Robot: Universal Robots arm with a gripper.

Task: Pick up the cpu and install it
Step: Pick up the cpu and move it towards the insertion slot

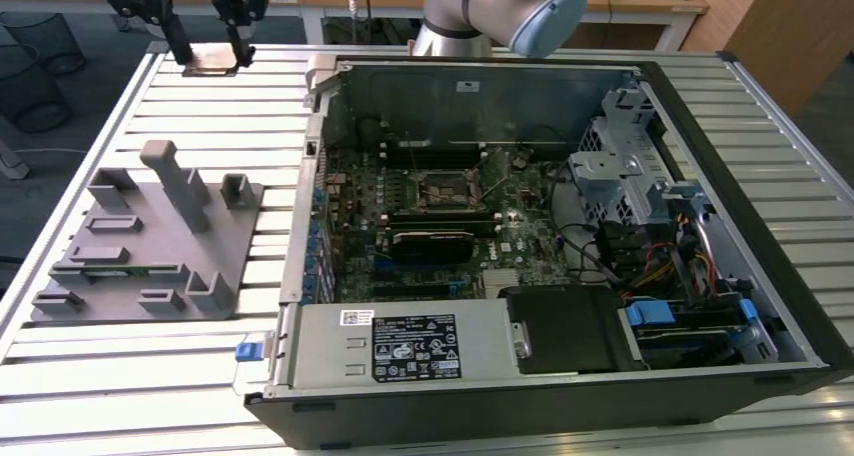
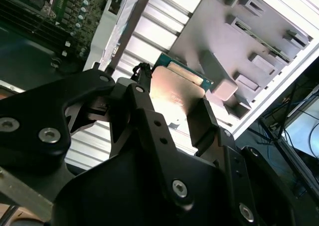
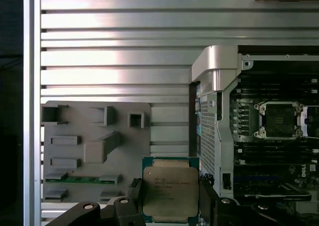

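As the jaws clamp the cpu point(image 3: 171, 193) by opposite edges, it hangs over the slatted table point(image 3: 119, 61).

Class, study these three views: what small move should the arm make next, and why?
Probably carry the cpu across toward the socket. The gripper grips it by two opposite edges above the table, outside the case, and the socket looks bare.

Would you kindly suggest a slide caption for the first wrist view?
Gripper holding the cpu above the slatted table, with the grey parts fixture and open computer case below.
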